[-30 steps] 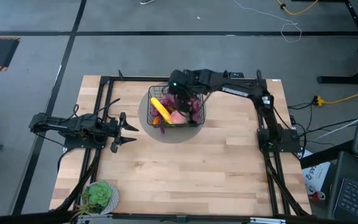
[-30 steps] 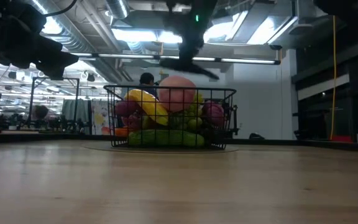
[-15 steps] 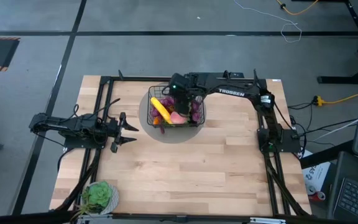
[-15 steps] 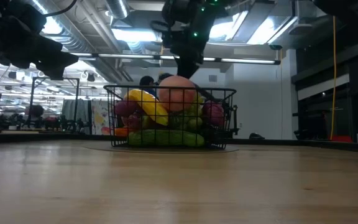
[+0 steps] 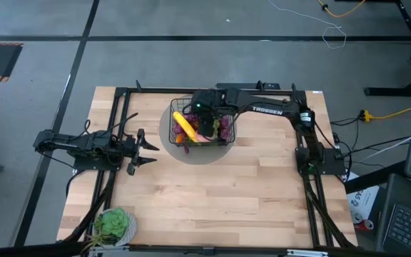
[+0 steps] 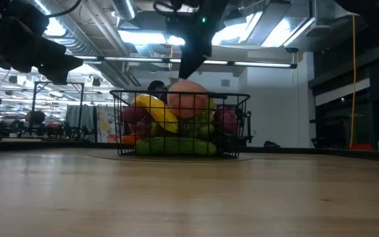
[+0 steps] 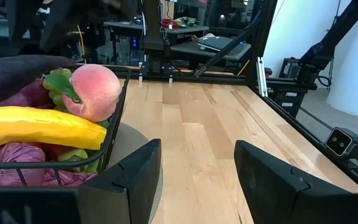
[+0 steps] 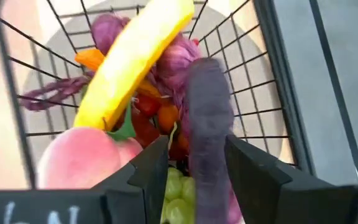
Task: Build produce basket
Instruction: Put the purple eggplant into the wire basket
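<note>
The black wire basket (image 5: 228, 133) stands on a round grey disc at the table's far middle. It holds a yellow banana (image 8: 135, 56), a pink peach (image 8: 82, 162), purple onions (image 8: 173, 59), green grapes and a cucumber (image 6: 176, 146). A dark purple eggplant (image 8: 209, 112) lies on top of the pile; it also shows in the left wrist view (image 7: 23, 65). My right gripper (image 8: 196, 168) hangs over the basket, open, its fingers on either side of the eggplant with a gap showing on one side. My left gripper (image 5: 147, 148) waits open at the table's left.
The grey disc (image 5: 173, 148) reaches out past the basket on the near left. A potted green plant (image 5: 113, 225) stands at the near left corner. Bare wood lies near and right of the basket. A person (image 6: 155, 83) shows in the room behind.
My right gripper has stayed over the basket, come down a little and tipped. The rest of the produce and the basket have stayed put.
</note>
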